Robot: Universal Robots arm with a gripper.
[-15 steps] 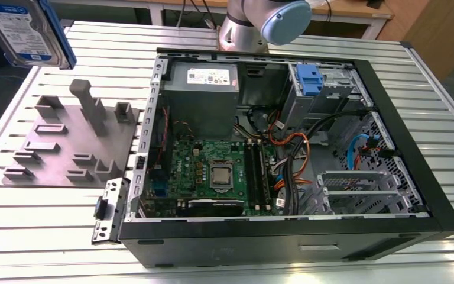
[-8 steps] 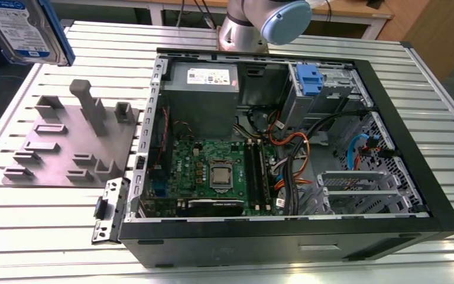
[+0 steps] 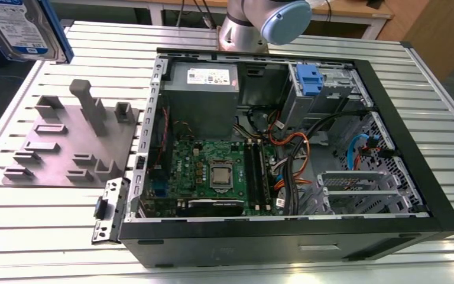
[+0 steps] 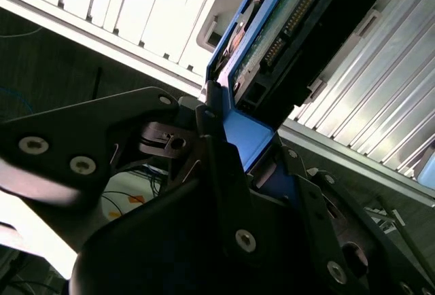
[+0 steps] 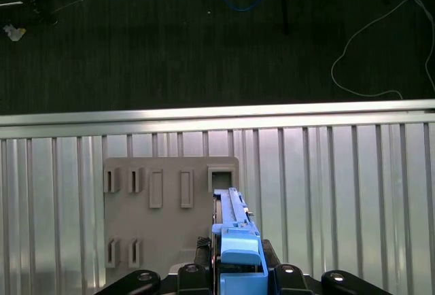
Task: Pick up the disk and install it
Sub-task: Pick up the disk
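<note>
Disk (image 3: 22, 26): stiff metal, likely dense and shock-sensitive; pinched between gripper (image 5: 239, 273) jaws at its blue rail, body jutting beyond them; fixture (image 5: 170, 200) farther beyond, apart; rails judged the safest hold.

This looks like a robotics lab or test workshop. A ribbed aluminium surface (image 3: 448, 100) carries an opened computer case (image 3: 290, 148) and a grey fixture block (image 3: 61, 148). A robot arm (image 3: 239, 32) stands at one edge, and loose cables (image 5: 367, 57) trail over dark carpet (image 5: 170, 50).
</note>
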